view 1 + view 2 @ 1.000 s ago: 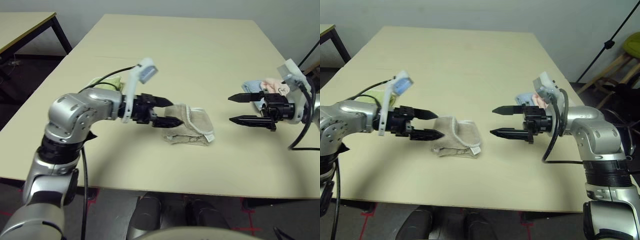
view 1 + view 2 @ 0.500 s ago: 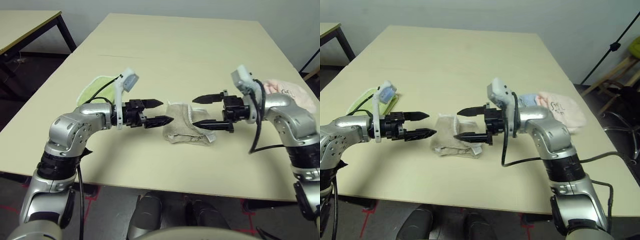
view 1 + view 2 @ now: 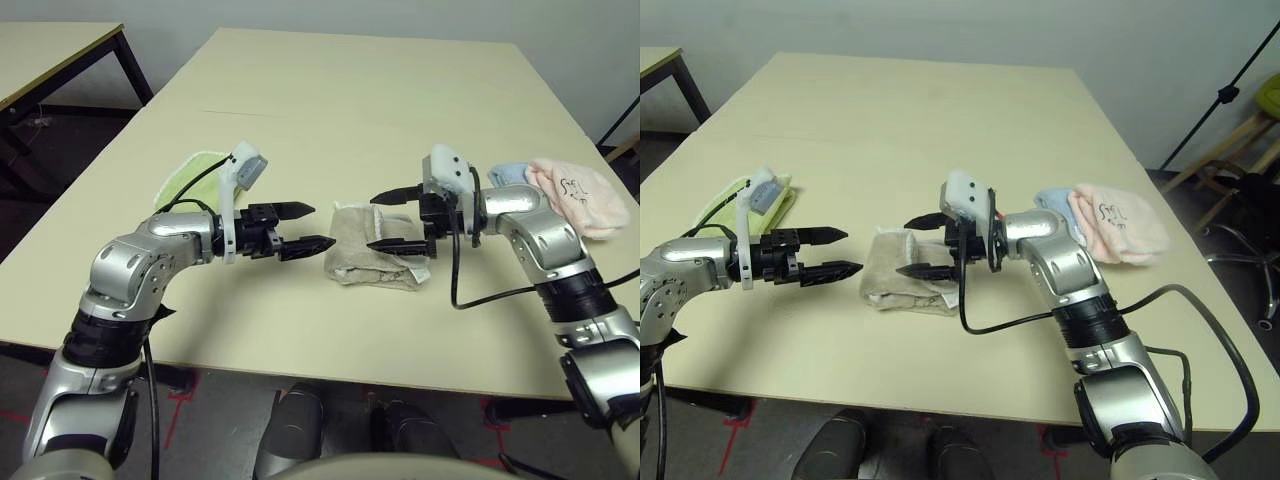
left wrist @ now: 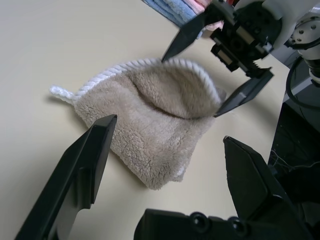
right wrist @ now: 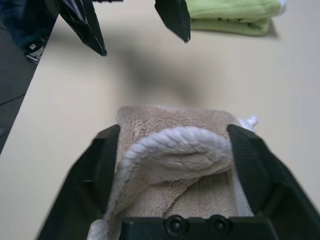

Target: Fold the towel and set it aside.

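Right gripper (image 3: 387,220) swung in from far right of table to towel (image 3: 374,251); fingers now spread wide, straddling towel's raised white-edged fold. Left gripper (image 3: 307,226) drawn back from towel's left edge, now just beside it, apart, fingers spread. Pink cloth (image 3: 579,184) and blue cloth (image 3: 508,175) uncovered at right.

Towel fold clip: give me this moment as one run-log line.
towel: folded, on table | right gripper: open, straddling its far-right edge | left gripper: open, just short of towel | lime-green towel: beside left arm
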Robot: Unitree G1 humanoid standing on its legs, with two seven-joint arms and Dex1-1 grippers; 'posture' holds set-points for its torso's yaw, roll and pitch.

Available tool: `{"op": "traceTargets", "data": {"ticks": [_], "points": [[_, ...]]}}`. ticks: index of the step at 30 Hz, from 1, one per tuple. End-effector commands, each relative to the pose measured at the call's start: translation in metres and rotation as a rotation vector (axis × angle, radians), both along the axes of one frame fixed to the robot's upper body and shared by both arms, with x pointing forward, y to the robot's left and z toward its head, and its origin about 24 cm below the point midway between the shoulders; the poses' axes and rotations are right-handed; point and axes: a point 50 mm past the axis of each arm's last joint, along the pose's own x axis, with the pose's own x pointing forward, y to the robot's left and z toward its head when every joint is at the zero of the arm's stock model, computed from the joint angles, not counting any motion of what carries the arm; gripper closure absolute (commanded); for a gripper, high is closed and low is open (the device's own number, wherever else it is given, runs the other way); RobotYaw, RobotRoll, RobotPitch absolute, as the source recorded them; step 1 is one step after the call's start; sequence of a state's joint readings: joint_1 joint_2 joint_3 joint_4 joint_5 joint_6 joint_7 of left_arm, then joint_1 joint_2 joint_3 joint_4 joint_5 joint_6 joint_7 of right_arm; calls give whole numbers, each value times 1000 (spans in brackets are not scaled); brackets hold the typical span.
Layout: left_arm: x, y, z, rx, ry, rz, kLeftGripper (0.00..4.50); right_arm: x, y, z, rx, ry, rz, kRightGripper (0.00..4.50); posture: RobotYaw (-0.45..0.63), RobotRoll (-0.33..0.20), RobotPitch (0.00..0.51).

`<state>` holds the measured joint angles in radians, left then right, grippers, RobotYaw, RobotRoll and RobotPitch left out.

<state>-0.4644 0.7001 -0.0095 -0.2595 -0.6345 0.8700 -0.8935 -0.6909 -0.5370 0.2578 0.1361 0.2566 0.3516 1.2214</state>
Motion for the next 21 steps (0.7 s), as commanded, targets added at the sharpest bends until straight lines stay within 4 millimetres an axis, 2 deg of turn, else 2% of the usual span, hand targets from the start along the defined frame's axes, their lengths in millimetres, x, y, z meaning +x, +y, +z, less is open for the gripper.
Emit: {"op": "traceTargets", "data": {"ticks": [1,8,9,16,21], "points": [[-2,3,2,9,-7,7,0,4,-4,-3,-37,16,-38,1721,237,0,88],[-3,3,3,12,1,7,0,5,-17,-6,-63,25,-94,4296,229,0,89],[-3,3,3,12,3,4,0,4,-20,-6,-68,26,-98,4454,229,0,89],[-4,2,4,12,12,-13,0,0,-53,-11,-164,51,-110,4454,219,0,94],[-3,1,4,12,15,-17,0,3,-64,-12,-230,18,-127,4454,215,0,94]]}}
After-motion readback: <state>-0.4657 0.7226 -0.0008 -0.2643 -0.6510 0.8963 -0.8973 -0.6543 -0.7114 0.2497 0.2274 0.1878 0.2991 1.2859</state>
